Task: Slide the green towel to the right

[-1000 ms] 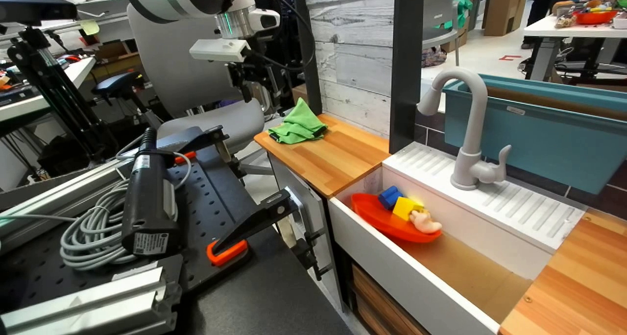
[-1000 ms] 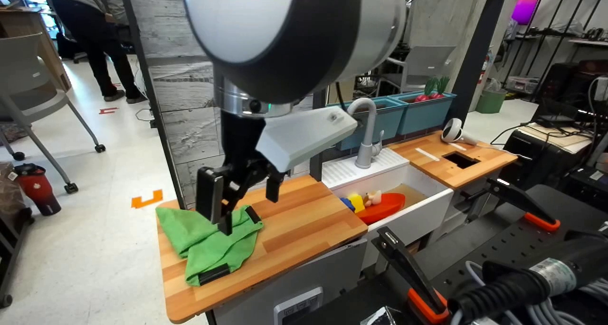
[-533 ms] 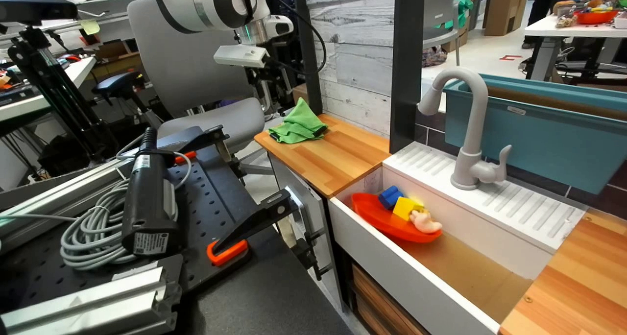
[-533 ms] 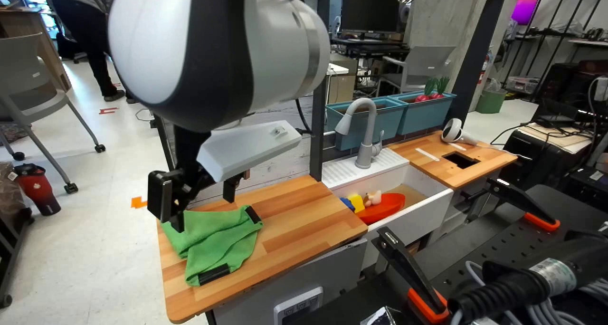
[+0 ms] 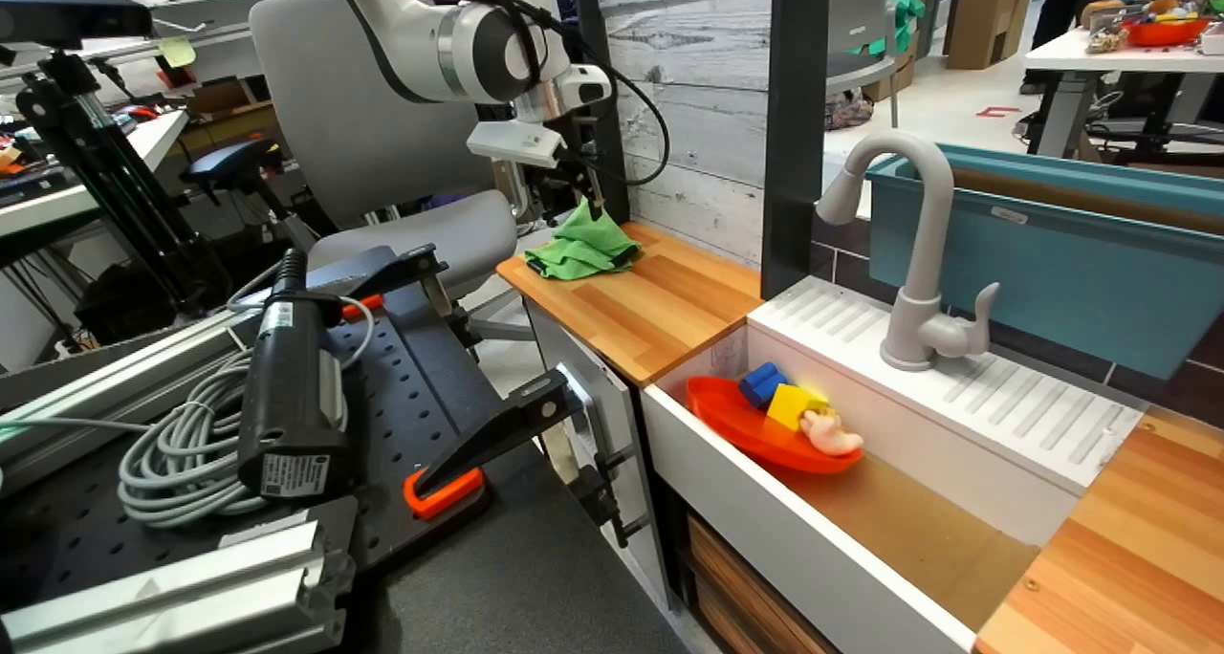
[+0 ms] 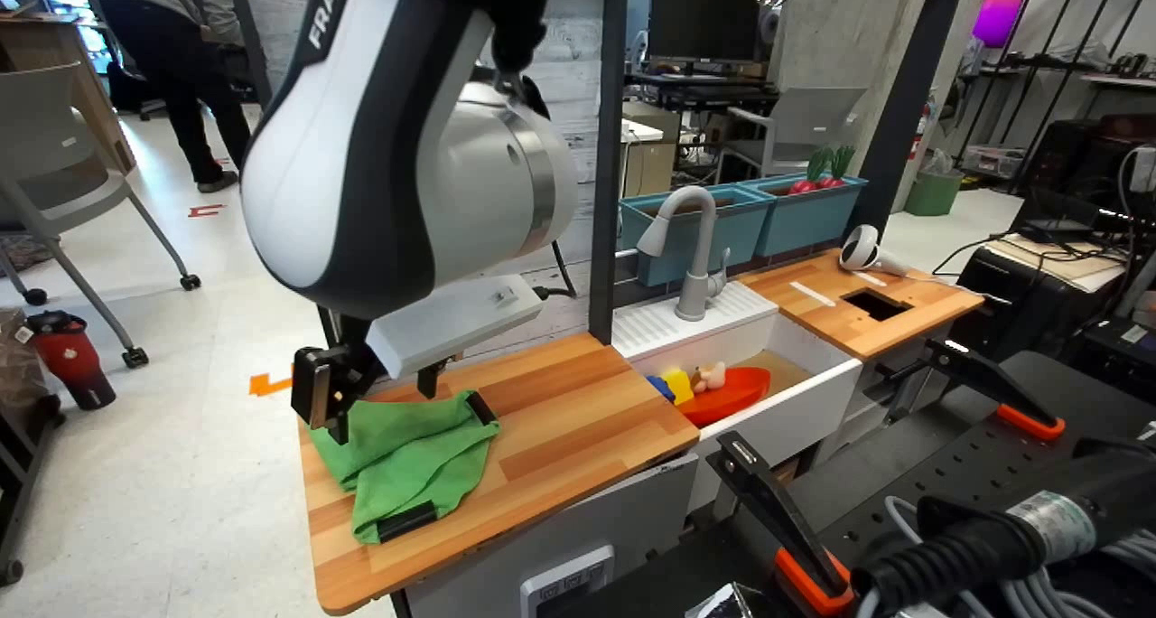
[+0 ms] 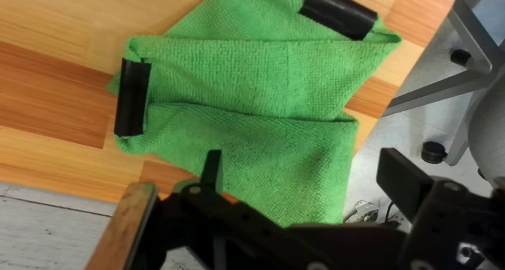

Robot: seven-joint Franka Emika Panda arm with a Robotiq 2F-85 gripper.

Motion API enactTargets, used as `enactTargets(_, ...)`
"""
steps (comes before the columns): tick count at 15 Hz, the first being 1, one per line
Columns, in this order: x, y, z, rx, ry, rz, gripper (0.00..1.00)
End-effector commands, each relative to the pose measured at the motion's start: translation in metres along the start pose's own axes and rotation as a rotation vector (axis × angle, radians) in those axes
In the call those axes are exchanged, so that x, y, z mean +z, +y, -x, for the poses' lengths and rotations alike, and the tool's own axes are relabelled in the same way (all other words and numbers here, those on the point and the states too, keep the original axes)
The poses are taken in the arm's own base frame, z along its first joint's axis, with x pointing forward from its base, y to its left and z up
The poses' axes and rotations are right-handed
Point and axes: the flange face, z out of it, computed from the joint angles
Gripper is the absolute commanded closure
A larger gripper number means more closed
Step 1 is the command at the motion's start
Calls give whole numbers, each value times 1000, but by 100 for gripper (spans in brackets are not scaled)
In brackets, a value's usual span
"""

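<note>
The green towel (image 6: 424, 455) lies folded and rumpled, with black strips on its edges, at the end of the wooden counter (image 6: 578, 419). It also shows in an exterior view (image 5: 579, 250) and fills the middle of the wrist view (image 7: 244, 76). My gripper (image 7: 300, 159) is open, its fingers wide apart, with part of the towel showing between them. In the wrist view one finger (image 7: 213, 165) is over the towel and the other is past its edge, over the floor. In an exterior view the gripper (image 6: 384, 410) is low at the towel's back corner. I cannot tell whether it touches.
A plank wall panel (image 5: 688, 109) stands along the counter's back. A sink (image 5: 794, 549) adjoins the counter, with a red boat-shaped dish (image 5: 746, 439) holding a yellow block (image 5: 792, 405) and other toys. A grey faucet (image 5: 923, 252) rises behind it. A grey chair (image 5: 411, 233) stands beyond the counter's end.
The arm has lowered and moved towards the towel's back corner at the counter's end and the plank wall. The towel has not moved. The gripper stays open.
</note>
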Motion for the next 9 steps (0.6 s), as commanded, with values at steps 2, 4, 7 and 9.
enactTargets(2, 36, 3, -10, 2, -47, 26, 0)
enactTargets(4, 47, 4, -7, 2, -77, 33, 0)
enactTargets(7, 59, 9, -4, 0, -128, 50, 0)
enactTargets(9, 64, 16, 0, 2, -161, 54, 0)
